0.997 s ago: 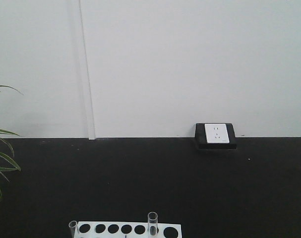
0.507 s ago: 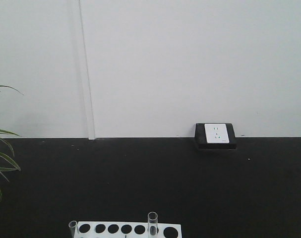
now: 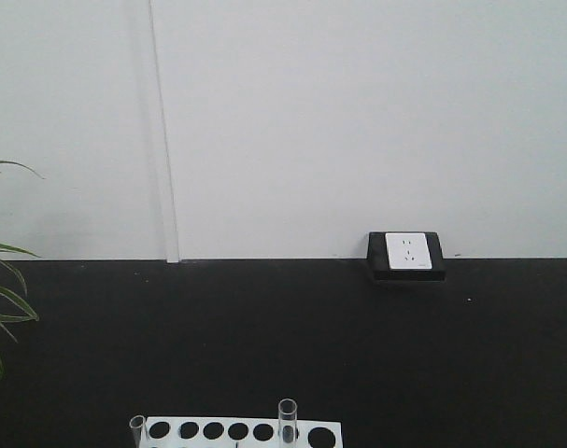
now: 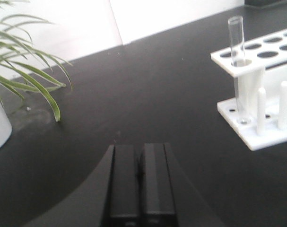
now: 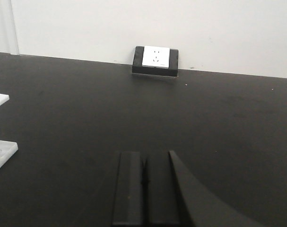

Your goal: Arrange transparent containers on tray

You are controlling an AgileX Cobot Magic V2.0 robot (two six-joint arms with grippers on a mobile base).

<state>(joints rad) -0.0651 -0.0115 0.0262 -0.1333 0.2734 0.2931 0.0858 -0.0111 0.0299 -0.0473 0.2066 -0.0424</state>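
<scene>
- A plant (image 4: 25, 71) spreads its leaves at my far left.
- My left gripper (image 4: 140, 153) has its fingers pressed together on nothing, over the black table (image 4: 134, 94).
- A corner test tube (image 3: 137, 431) and a second test tube (image 3: 287, 422) stand upright in the white rack (image 3: 236, 432).
- My right gripper (image 5: 144, 158) is likewise closed and empty, facing a socket box (image 5: 155, 59) by the wall.
</scene>
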